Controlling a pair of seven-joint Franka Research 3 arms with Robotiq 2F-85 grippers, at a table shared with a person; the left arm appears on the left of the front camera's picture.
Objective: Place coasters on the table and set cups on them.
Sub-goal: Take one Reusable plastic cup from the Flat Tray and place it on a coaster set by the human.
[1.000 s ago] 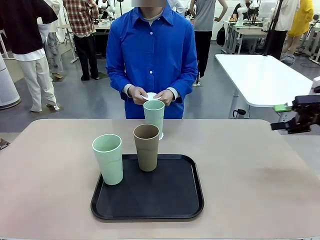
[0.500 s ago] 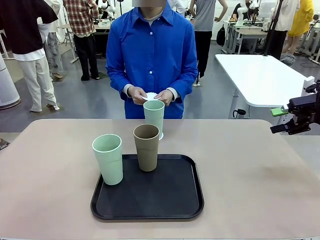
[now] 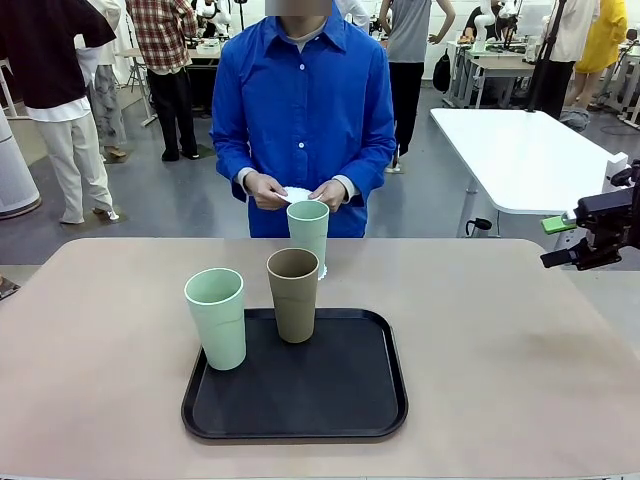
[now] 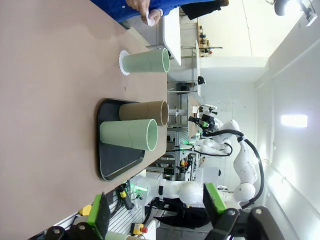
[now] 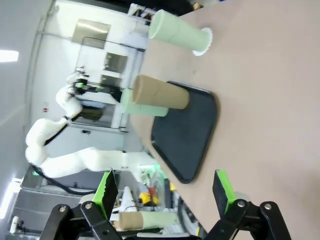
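Observation:
One pale mint cup stands on a white lace coaster at the far side of the table, just in front of the person. The person's hands hold more white coasters at waist height. A brown cup and a second mint cup stand on the black tray. My right gripper hovers open at the table's right edge, far from the cups. In the left wrist view my left gripper is open, well back from the tray and cups. The right wrist view shows open fingers and the cup on its coaster.
A white table stands behind the right gripper. People stand in the background beyond the far edge. Bare tabletop lies left and right of the tray.
My right gripper has moved slightly at the right edge. The person's hands have shifted a little to the left with the coasters. The cups have not moved.

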